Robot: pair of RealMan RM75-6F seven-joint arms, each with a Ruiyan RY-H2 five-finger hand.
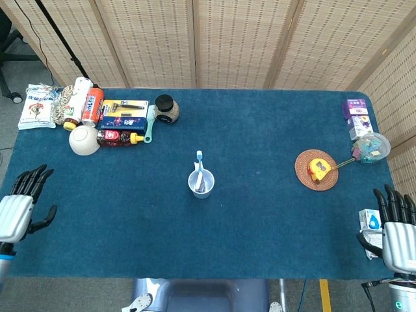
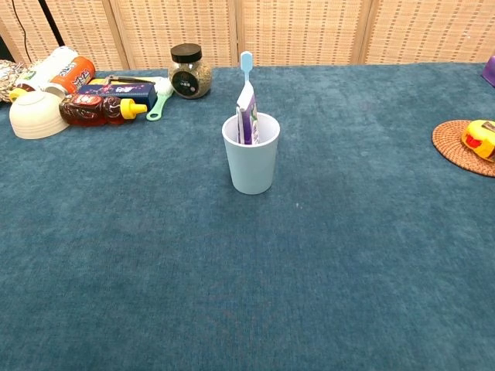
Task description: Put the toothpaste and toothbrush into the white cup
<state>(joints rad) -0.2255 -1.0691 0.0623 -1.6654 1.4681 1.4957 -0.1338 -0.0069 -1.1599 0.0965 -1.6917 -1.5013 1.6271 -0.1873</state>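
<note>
The white cup (image 1: 201, 182) stands upright holding the toothbrush (image 1: 199, 159) and toothpaste (image 2: 247, 116), well apart from both hands: left hand (image 1: 16, 211) and right hand (image 1: 396, 237) empty, fingers spread, at the tabletop (image 1: 260, 214) corners.

My left hand (image 1: 18, 207) has a silver-grey back plate and black fingers, with a thin blue band at the wrist. My right hand (image 1: 398, 234) looks the same, silver back and black fingers, with a small blue-and-white box on the table beside it.
</note>
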